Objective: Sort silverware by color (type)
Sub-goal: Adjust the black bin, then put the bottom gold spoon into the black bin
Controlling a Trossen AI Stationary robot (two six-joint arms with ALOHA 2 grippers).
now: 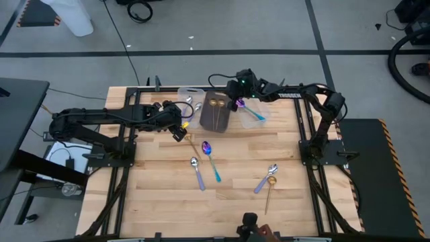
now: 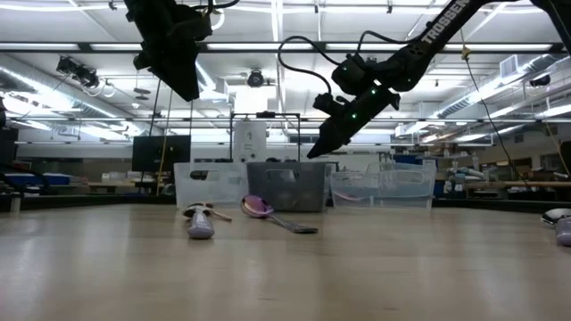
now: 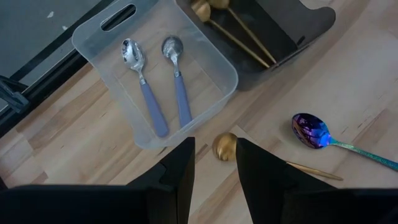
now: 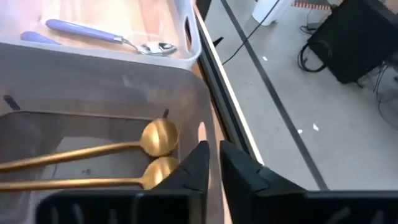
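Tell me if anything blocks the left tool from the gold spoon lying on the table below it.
Nothing visible does. The left tool hangs open over the all-gold metal spoon on the bare wooden table, beside the clear plastic bin and the dark grey bin. The iridescent purple-bowled spoon lies apart.

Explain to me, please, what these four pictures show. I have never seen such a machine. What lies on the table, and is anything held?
These are two robot arms at a wooden table; they sort spoons by kind. One picture looks down from above, one looks level across the tabletop, and two come from cameras on the arms' wrists.

At the far edge stand three bins. The clear bin has two lavender-handled spoons, the dark bin two gold spoons, and another clear bin a teal-handled spoon.

The left gripper hangs with open fingers over a gold spoon on the table. The right gripper is above the dark bin. Neither holds anything. More spoons lie loose on the table.
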